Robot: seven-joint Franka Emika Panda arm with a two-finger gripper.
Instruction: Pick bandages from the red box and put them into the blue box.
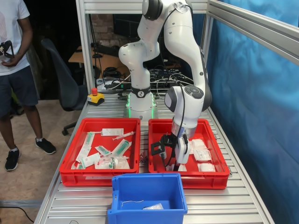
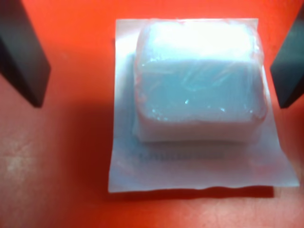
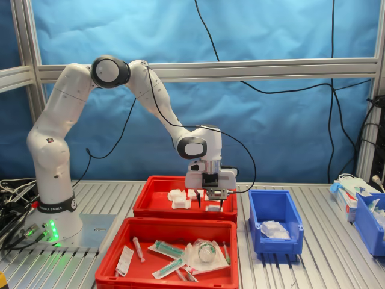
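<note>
My gripper is down inside the red box, open. In the wrist view its two dark fingers stand on either side of one bandage, a white pad in a clear wrapper lying flat on the red floor, apart from both. More bandages lie beside it. In the second exterior view the gripper sits low in the far red box, with bandages to its left. The blue box stands in front of the trays and holds one white packet; it also shows in the second exterior view.
A second red tray holds syringes and green-white packets. A red stop button sits behind it. A person stands at the first exterior view's left. Another blue bin stands at the second exterior view's right.
</note>
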